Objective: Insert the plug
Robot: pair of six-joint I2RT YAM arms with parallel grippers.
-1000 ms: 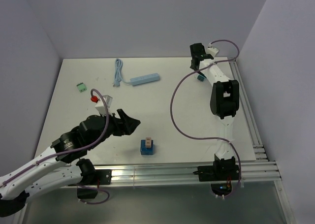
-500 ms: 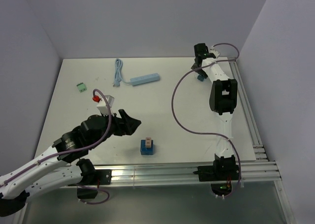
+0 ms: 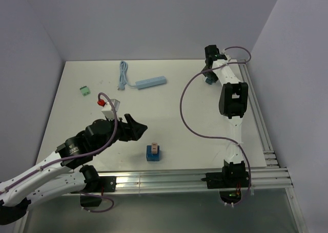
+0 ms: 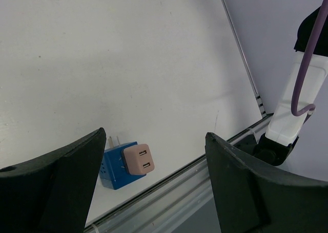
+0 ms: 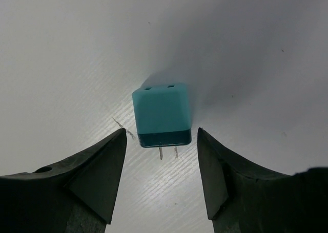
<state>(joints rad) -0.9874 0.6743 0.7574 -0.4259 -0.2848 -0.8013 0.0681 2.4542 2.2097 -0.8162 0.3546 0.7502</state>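
Now my right gripper (image 5: pixel 161 141) straddles the teal plug (image 5: pixel 162 116), which lies on the worktop (image 5: pixel 77 48) well apart from the blue socket block (image 3: pixel 152 153), jaws spread and clear of it, so I judge grasping is the step in hand: next, pinch its sides squarely.

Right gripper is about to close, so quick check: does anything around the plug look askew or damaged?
Nothing looks damaged or spilled. The teal plug lies flat on the table, prongs pointing back toward the right gripper. It sits between the open jaws without touching them, turned only slightly off square.
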